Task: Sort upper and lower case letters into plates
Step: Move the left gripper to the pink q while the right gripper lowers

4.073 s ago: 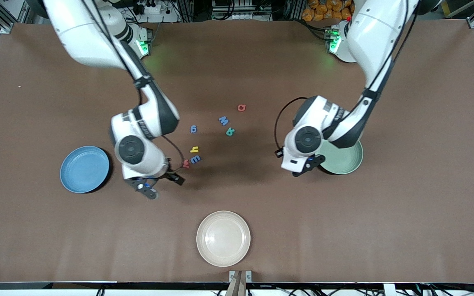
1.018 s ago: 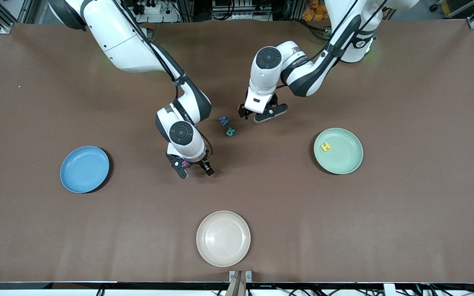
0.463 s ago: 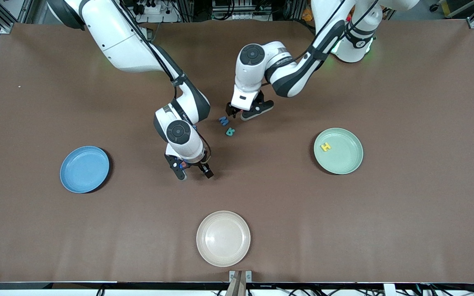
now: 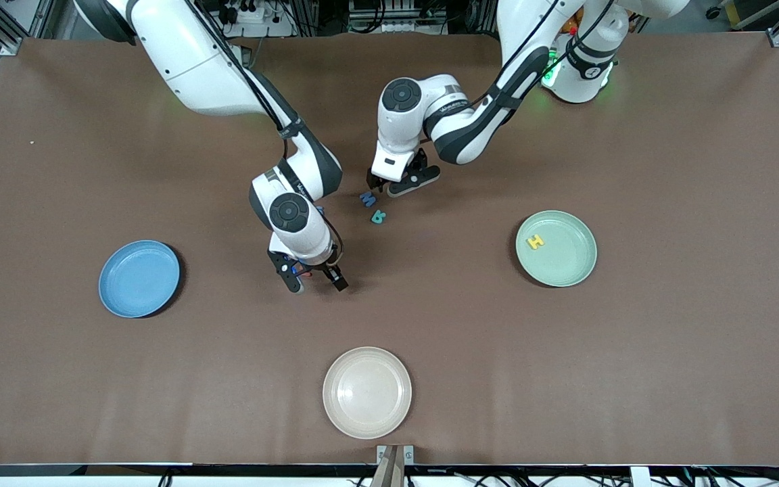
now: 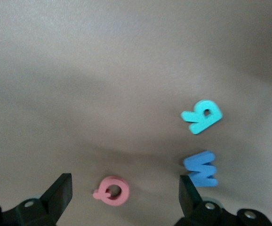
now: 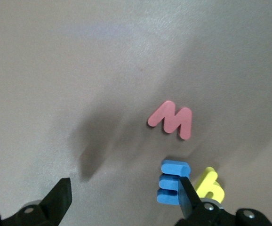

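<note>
left gripper (image 5: 122, 197) open over pink q (image 5: 111, 190); centre it first. right gripper (image 6: 124, 200) open beside blue e (image 6: 172, 187).

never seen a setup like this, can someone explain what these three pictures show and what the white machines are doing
Two white robot arms work at a brown table. The wide picture looks down from above; the other two come from cameras on each arm's wrist.

The left gripper, open, hangs over a pink letter, with a blue W and a teal letter beside it. The right gripper, open, hangs over a red M, a blue E and a yellow letter. Neither holds anything.

A yellow H lies in the mint green plate. The blue plate and the cream plate hold nothing.
</note>
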Tool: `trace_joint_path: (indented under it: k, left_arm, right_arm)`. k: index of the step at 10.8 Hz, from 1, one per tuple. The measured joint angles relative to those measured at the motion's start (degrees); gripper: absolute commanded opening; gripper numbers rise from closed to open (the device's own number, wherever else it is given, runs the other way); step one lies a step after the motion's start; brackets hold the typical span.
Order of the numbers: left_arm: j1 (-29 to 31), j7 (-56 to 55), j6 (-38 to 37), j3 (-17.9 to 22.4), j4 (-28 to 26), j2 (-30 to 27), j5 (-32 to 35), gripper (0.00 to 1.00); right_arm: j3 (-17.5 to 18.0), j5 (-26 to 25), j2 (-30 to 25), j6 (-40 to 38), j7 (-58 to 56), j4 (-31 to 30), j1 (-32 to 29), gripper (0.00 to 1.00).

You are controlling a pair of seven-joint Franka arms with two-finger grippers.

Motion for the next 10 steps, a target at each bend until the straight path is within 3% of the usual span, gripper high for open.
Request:
trace_joint_path:
  k: [5,7,10]
  left_arm:
    - [-1.5,-1.7,0.3,-0.7,-0.9,0.8,1.3,1.00]
    - [-1.4,-3.1,2.9,-0.6,-2.4,1.5,1.3,1.00]
    - [-1.1,-3.7,6.3,-0.4,-4.9,1.6,1.3,1.00]
  right_arm:
    - [-0.5,-2.4,-1.6,-1.4,-1.3,-0.8,-3.1,1.00]
    - [-0.5,-2.8,-1.6,-1.4,-1.8,-0.9,-6.5,1.00]
    - [-0.3,-2.8,-1.5,-1.4,1.8,-1.4,-6.8,1.00]
